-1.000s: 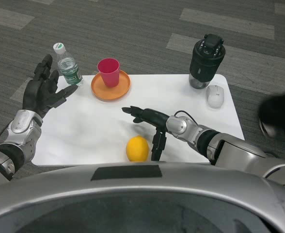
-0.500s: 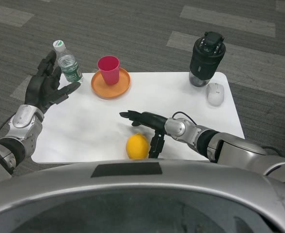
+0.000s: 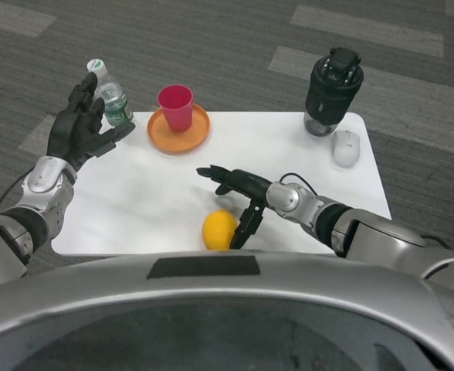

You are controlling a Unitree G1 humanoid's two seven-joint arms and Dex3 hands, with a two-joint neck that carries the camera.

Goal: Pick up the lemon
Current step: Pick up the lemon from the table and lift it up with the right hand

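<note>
Right hand (image 3: 238, 192) spread beside the lemon (image 3: 219, 229) on the white table (image 3: 289, 158).

White table (image 3: 157, 202) with lemon (image 3: 219, 229), orange plate (image 3: 178, 130), bottle (image 3: 112, 100), black grinder (image 3: 331, 90), mouse (image 3: 346, 147).

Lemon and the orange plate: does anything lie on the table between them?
No. In the head view only bare white table runs from the lemon to the plate. The right hand reaches in beside that stretch.
</note>
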